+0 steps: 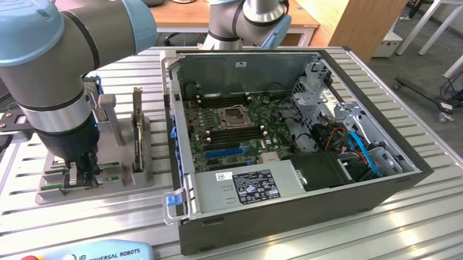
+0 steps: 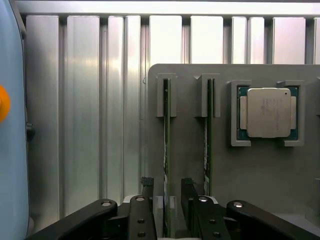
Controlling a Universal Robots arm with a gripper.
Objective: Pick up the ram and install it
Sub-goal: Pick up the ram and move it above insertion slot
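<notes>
The black two-fingered hand (image 2: 167, 185) of the grey and light-blue robot arm (image 1: 58, 70) is lowered over the flat grey plastic holder plate (image 2: 185, 125), which lies on the ribbed aluminium bench (image 2: 80, 125). The hand is released: its jaws stand about half open, and the ram (image 2: 166, 140), a long thin green circuit-board stick, stands on its edge in a slot of the holder plate, exactly between the two black fingers (image 2: 145, 205). A small gap shows on each side of the stick, so the fingers are just beside it and are not pressing it. A second green stick of the same kind (image 2: 207, 145) stands in the neighbouring slot of the holder plate, outside the fingers. Further along the same plate, a square silver processor chip with a green border (image 2: 268, 112) lies flat in its own pocket. In the exterior view the hand (image 1: 78, 176) is down at the front part of the holder plate (image 1: 123, 181), and a dark upright card (image 1: 137, 130) stands on the plate just behind. To the exterior view's right of the holder plate sits the open dark grey computer case (image 1: 304, 216), with its green motherboard (image 1: 224, 124) uncovered inside. A light-blue control pendant (image 1: 101, 252) lies on the bench in front of the holder plate.
</notes>
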